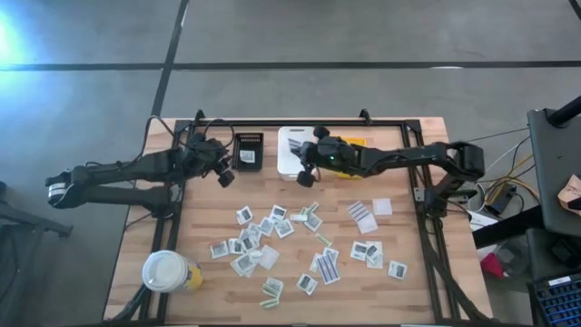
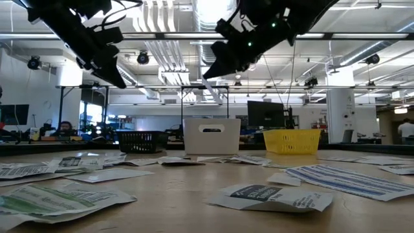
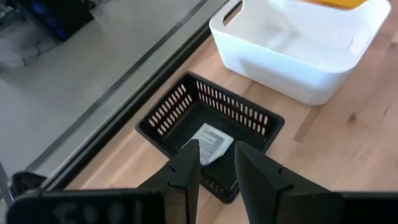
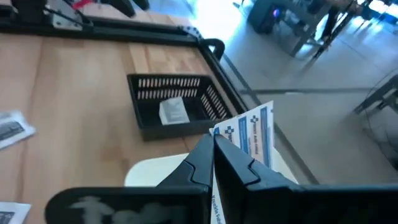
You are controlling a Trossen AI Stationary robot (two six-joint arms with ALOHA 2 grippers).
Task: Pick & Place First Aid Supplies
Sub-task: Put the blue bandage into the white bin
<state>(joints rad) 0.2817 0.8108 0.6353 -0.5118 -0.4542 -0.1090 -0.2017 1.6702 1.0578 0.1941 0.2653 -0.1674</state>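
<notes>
Many small flat paper packets, the first aid supplies (image 1: 281, 241), lie scattered over the near half of the table (image 2: 265, 194). My right gripper (image 4: 213, 146) hangs above the white bin's middle, shut on a blue-striped white packet (image 4: 252, 134). My left gripper (image 3: 216, 162) is open, in the air near the black bin (image 1: 248, 150), with nothing between its fingers. One white packet (image 3: 211, 143) lies flat on the black bin's floor. My right gripper pinches the blue-striped packet between its two fingers at one edge (image 4: 231, 142). The fingers reach in from the table's right side, slanting a little downward. The packet stands up past the fingertips, lifted clear of the table and of the bins.
Three bins stand in a row at the table's far edge: the black one (image 2: 142, 139), the white one (image 2: 212, 134) and a yellow one (image 2: 292, 140), partly under my right arm. A large white-lidded cup (image 1: 168, 271) stands at the near left corner.
</notes>
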